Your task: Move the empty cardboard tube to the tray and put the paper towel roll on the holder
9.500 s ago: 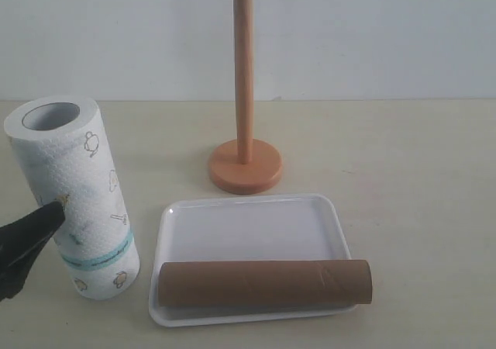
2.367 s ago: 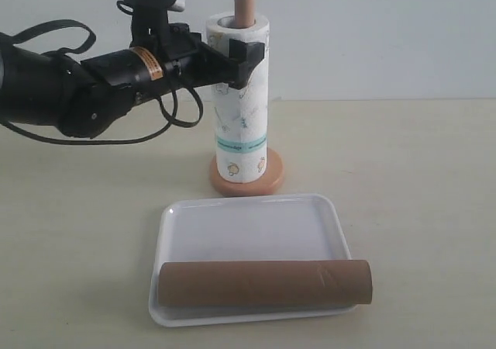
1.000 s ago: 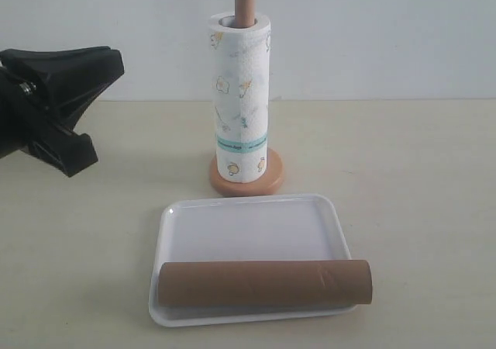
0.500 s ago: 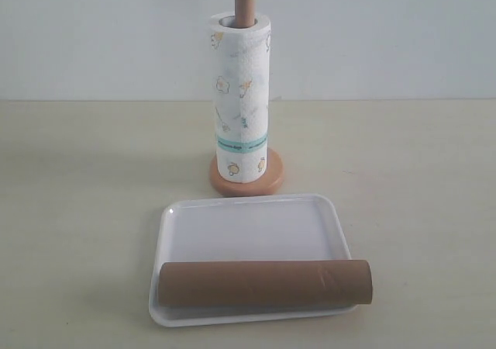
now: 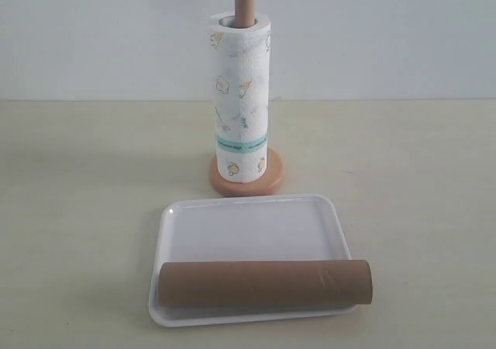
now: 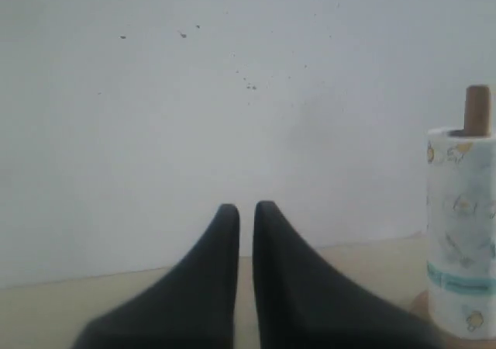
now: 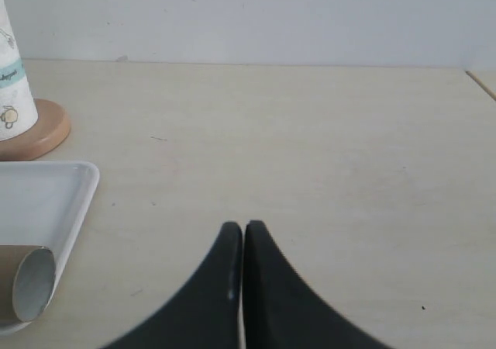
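Observation:
The paper towel roll (image 5: 242, 101) stands upright on the holder (image 5: 273, 180), with the wooden pole sticking out of its core. The brown cardboard tube (image 5: 263, 283) lies across the near end of the white tray (image 5: 248, 225). Neither gripper shows in the exterior view. My left gripper (image 6: 246, 208) is shut with a thin slit between its fingers and holds nothing; the roll (image 6: 461, 233) and pole tip (image 6: 477, 110) stand off to one side of it. My right gripper (image 7: 243, 226) is shut and empty over bare table, apart from the tray (image 7: 54, 202) and the tube's open end (image 7: 31, 283).
A plain white wall runs behind the light table. The holder's base (image 7: 43, 132) and the roll's lower end (image 7: 12, 77) sit beyond the tray in the right wrist view. The table's edge shows at the far corner (image 7: 482, 84).
The left arm set the roll on the holder, let go, and has pulled back out of the exterior view to the left. Roll, tube and tray have stayed still over the last second.

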Controlling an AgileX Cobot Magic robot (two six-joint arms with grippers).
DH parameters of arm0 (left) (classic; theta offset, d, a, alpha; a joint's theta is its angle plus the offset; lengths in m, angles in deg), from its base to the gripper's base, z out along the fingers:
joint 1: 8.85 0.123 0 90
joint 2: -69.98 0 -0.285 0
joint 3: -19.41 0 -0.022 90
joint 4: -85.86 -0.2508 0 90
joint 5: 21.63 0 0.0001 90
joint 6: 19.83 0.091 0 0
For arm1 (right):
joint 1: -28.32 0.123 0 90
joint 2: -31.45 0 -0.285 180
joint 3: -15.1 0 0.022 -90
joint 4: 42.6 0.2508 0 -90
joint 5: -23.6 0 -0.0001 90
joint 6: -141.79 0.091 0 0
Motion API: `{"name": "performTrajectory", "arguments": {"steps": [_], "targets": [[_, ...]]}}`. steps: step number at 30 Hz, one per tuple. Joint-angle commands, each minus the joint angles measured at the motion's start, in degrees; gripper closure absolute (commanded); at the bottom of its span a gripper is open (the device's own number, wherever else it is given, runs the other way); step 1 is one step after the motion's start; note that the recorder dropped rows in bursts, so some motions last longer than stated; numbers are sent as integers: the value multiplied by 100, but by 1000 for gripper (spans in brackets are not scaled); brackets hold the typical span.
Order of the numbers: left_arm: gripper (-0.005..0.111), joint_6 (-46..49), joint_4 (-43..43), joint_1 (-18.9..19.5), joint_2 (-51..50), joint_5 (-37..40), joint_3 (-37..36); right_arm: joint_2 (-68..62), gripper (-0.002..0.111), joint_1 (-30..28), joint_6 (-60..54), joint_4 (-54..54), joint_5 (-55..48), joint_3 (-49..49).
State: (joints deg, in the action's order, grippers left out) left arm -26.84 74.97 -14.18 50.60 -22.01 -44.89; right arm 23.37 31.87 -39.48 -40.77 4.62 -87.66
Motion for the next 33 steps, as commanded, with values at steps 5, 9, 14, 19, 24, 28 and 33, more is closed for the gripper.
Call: {"name": "performTrajectory", "arguments": {"steps": [5,9,14,19,24,28,33], "targets": [[101,2744,2676,17,544,38,-765,29,108,-15,-17,-6,38,-2],[101,2056,2657,17,1049,38,-1274,29,108,-15,-17,-6,38,-2],[101,1538,2594,17,1159,1142,-1292,29,108,-15,-17,-6,38,-2],[101,1290,2607,17,1159,1821,-1292,29,108,-15,-17,-6,38,-2],[101,405,2607,17,1159,1821,-1292,29,108,-15,-17,-6,38,-2],[101,1119,2487,259,1159,1821,-1292,29,108,-15,-17,-6,38,-2],[101,1119,2487,408,1159,1821,-1292,29,108,-15,-17,-6,38,-2]]}}
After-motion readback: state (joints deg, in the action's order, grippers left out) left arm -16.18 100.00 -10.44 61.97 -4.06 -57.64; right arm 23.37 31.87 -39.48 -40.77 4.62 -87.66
